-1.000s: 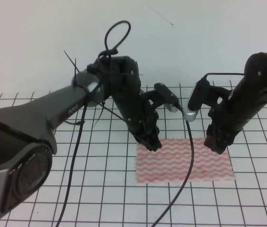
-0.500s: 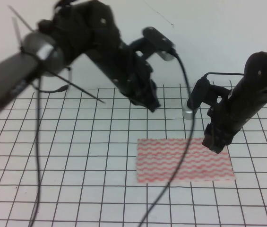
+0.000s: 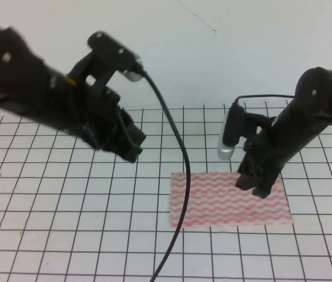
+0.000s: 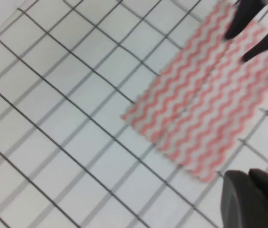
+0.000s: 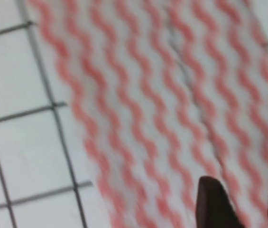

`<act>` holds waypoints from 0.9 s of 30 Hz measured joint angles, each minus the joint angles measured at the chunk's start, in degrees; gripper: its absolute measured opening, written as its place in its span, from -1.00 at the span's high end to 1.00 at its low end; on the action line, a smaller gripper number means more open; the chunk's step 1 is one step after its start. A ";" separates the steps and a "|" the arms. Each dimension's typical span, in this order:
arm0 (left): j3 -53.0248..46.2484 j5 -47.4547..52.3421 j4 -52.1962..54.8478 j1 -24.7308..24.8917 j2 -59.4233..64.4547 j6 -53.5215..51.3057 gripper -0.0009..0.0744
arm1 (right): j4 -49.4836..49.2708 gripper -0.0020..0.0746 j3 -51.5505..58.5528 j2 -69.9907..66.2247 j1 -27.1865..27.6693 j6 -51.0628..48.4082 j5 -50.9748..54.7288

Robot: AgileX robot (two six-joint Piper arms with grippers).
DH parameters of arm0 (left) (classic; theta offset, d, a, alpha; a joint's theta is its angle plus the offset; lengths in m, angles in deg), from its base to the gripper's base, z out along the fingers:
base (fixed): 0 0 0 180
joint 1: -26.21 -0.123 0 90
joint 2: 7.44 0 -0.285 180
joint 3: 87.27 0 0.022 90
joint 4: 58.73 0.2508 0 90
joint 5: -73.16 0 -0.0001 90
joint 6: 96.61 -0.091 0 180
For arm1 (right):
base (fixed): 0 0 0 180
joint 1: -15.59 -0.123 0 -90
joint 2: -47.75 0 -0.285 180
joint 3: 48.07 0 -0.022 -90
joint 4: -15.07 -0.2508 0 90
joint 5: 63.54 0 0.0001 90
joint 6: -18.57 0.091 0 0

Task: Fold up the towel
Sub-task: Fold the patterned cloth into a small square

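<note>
On the gridded bench (image 3: 66, 223), right of centre, the towel (image 3: 213, 205) lies flat as a neat rectangle, pink wavy stripes on white, with a faint seam running along its middle. It looks thin, light and limp, so I judge it will drape and slide on the smooth surface rather than hold any shape. A pinch at an edge or corner, pressed down to catch every layer, should serve better than a grab at the middle. The right end effector (image 3: 258, 189) hovers low over the towel's far right part, its fingers (image 5: 212, 202) spread with nothing between them; whether they touch the cloth I cannot tell. The left end effector (image 3: 133, 151) hangs above bare grid, well left of the towel, closed on nothing. Lifting 1 corner alone would probably let the rest sag, while taking 2 corners of 1 edge should keep it square.
</note>
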 joint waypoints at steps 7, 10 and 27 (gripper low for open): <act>-12.07 -9.99 -0.67 0.00 -5.47 7.66 0.98 | -3.56 0.25 0.00 -2.75 -1.34 -5.76 -0.23; -14.98 -11.57 -0.43 0.00 -5.47 7.89 0.98 | -2.62 0.17 0.00 -3.70 -1.98 -5.76 -0.23; -17.65 -13.64 -0.17 0.00 -5.36 7.61 0.98 | 1.26 0.16 -0.87 -7.47 -3.15 -3.99 -3.56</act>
